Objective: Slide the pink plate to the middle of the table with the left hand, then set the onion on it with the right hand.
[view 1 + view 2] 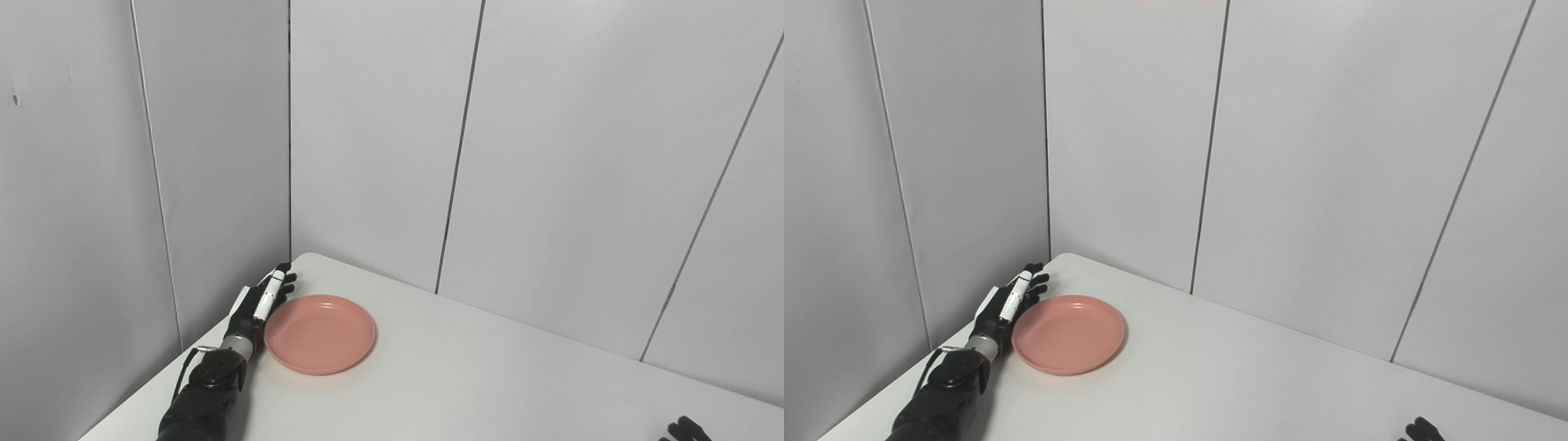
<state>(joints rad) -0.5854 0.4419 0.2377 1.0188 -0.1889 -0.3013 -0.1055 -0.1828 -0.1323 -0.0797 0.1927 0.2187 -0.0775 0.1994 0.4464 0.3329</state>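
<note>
**Left hand flat beside the pink plate at the table's far left corner**

I see my left hand [260, 306] stretched out along the table's left edge, fingers straight, slightly spread and holding nothing, its inner side against the left rim of the pink plate [320, 334]. The forearm runs back toward the bottom left. The plate sits near the far left corner of the white table [490, 380], just beside the left edge. To the plate's right lies broad bare tabletop. Only the dark fingertips of my right hand [686, 430] peek in at the bottom right; I cannot tell their spread. Grey wall panels [380, 135] close the table's far side.
</note>
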